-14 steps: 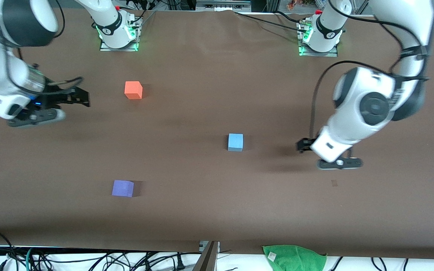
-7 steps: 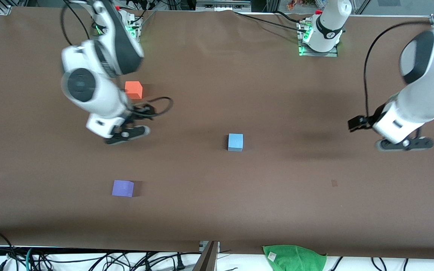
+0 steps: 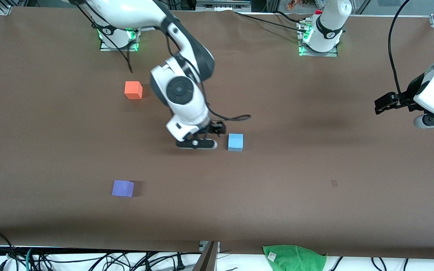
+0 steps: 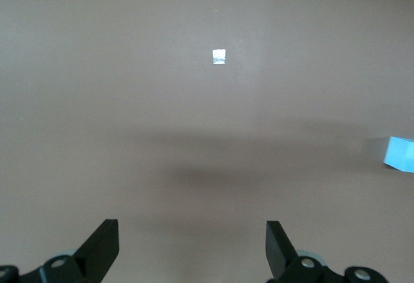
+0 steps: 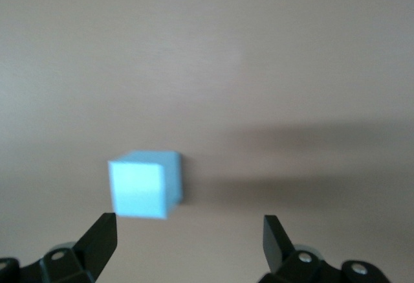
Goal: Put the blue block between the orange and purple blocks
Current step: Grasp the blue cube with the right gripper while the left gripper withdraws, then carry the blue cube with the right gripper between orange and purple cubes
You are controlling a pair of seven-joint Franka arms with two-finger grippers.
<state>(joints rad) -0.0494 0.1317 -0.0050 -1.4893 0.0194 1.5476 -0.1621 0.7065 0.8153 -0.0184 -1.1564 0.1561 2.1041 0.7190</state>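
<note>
The blue block (image 3: 235,142) lies mid-table, alone. My right gripper (image 3: 196,143) hangs well above the table and to the side of it, on the side toward the right arm's end, open and empty. In the right wrist view the blue block (image 5: 145,186) sits just ahead of the open right gripper (image 5: 187,241), off toward one finger and not between the jaws. The orange block (image 3: 133,90) lies nearer the right arm's base. The purple block (image 3: 123,188) lies nearer the front camera. My left gripper (image 3: 433,121) hovers open at the left arm's end of the table; its wrist view shows the open left gripper (image 4: 192,250) and the blue block (image 4: 400,153) at the edge.
A green cloth (image 3: 294,258) lies past the table's front edge, with cables along that edge. A small pale mark (image 3: 334,183) is on the brown table cover, the same mark (image 4: 218,56) seen in the left wrist view.
The right arm swung from its end of the table past the orange block to beside the blue block. The left arm pulled away from the blue block toward its own end. No block moved.
</note>
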